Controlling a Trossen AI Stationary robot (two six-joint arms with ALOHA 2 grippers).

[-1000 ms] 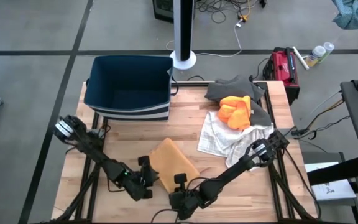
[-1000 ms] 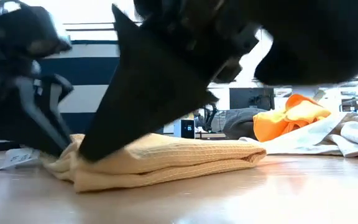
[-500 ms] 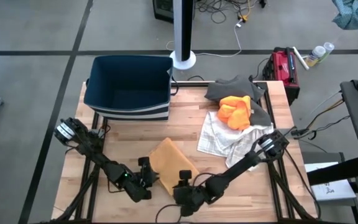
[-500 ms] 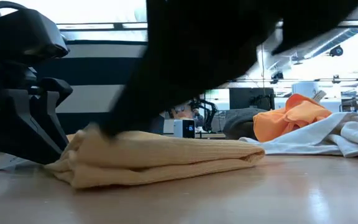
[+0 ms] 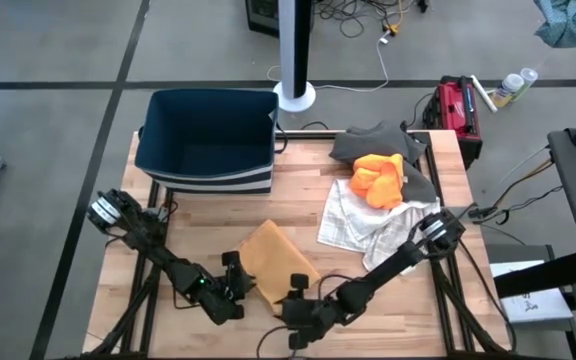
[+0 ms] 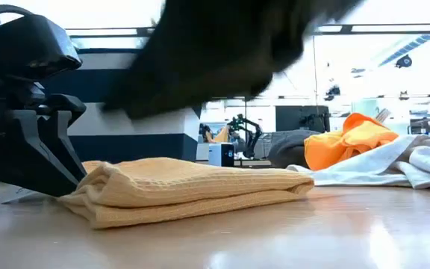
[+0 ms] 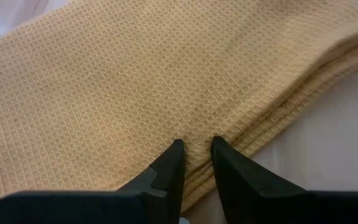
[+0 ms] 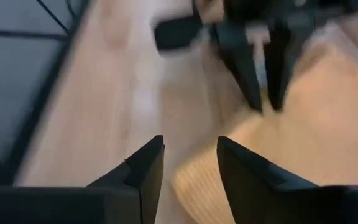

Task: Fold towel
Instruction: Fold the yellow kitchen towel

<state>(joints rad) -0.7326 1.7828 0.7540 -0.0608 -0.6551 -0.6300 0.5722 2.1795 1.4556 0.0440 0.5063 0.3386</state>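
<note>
The yellow waffle towel (image 5: 276, 257) lies folded at the worktop's (image 5: 298, 205) front centre. Left end effector (image 7: 194, 149) pinches its edge, nearly closed; right end effector (image 8: 188, 155) hangs above, parted, empty. Next, I judge, another fold or letting go

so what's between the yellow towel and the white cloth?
Bare wood. In the high view only table shows between the yellow towel and the white cloth.

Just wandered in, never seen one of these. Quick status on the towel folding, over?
Left gripper pinching yellow towel edge. Right gripper fingers open, empty, lifted clear of it. Towel folded flat on table. Nothing in the way.
</note>
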